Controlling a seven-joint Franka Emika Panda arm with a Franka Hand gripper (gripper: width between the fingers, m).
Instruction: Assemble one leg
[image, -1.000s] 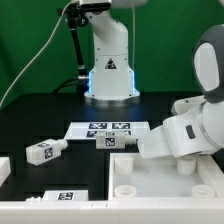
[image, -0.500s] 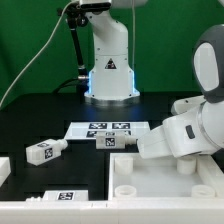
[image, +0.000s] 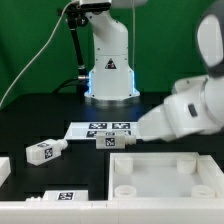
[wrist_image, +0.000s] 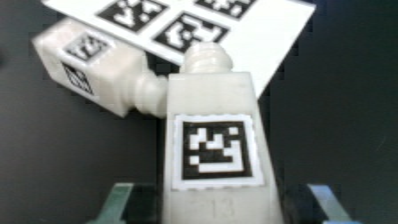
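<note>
In the wrist view a white leg (wrist_image: 214, 120) with a square marker tag lies lengthwise between my gripper's (wrist_image: 222, 200) two fingers. The gripper is closed on it and holds it. A second tagged leg (wrist_image: 89, 65) lies just beyond it, to the left of its far end. In the exterior view my gripper (image: 143, 128) hangs over the right end of a leg (image: 115, 141) by the marker board; its fingertips are hidden by the hand. Another leg (image: 47, 151) lies to the exterior view's left.
The marker board (image: 105, 127) lies behind the legs and also shows in the wrist view (wrist_image: 214, 25). The large white tabletop (image: 165, 178) sits at the front right. Another tagged white part (image: 60, 196) lies at the front edge. The robot base (image: 108, 65) stands at the back.
The arm's hand has risen, uncovering the tabletop's far edge. The legs on the table have not moved.
</note>
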